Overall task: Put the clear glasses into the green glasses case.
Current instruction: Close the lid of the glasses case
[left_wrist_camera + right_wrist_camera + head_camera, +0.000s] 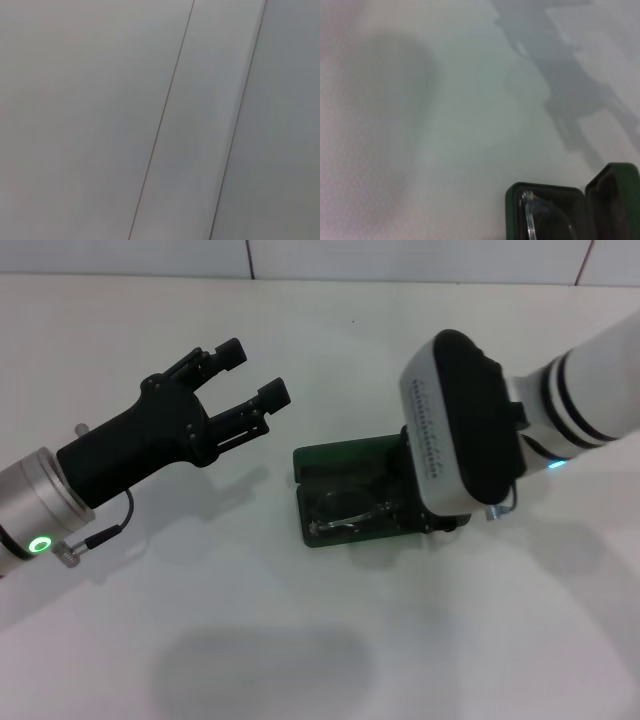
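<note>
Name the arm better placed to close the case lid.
Probably right. The right gripper hangs directly over the open green glasses case, where the clear glasses already lie. The left gripper hovers open, off to the case's left.

A plain white table (320, 640) carries everything. The green glasses case (345, 490) lies open directly on it, about midway across and nearer the far edge than the near one, its lid raised toward the far edge. The clear glasses (350, 508) rest inside the case, not on the table itself.
</note>
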